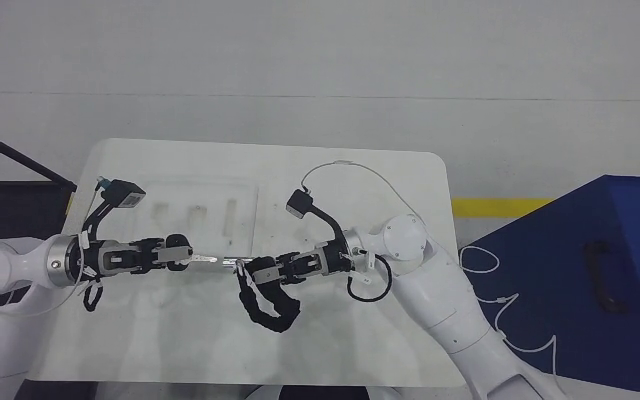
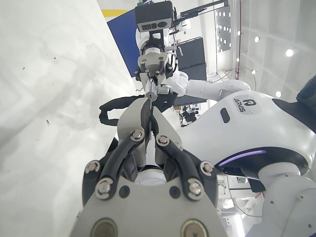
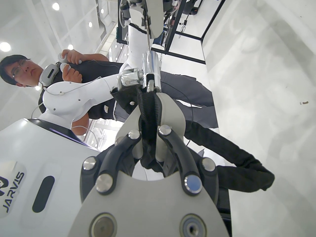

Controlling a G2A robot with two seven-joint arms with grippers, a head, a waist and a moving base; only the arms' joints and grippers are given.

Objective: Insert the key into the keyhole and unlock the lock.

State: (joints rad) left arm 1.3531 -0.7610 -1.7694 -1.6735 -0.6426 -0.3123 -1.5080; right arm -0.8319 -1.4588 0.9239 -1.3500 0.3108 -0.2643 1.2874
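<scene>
Left claw point(image 2: 147, 110) pinches the key point(image 1: 207, 260), blade ahead; right claw point(image 3: 148, 99) grips the lock point(image 3: 150, 62) by its black cable point(image 3: 148, 124), keyhole point(image 2: 150, 96) facing the key's tip, likely for straight entry

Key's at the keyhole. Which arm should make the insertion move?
Left. Its fingers pinch the key, lined up with the keyhole. The right fingers clamp the cable lock by its black sleeve, so that arm probably best just braces.
</scene>
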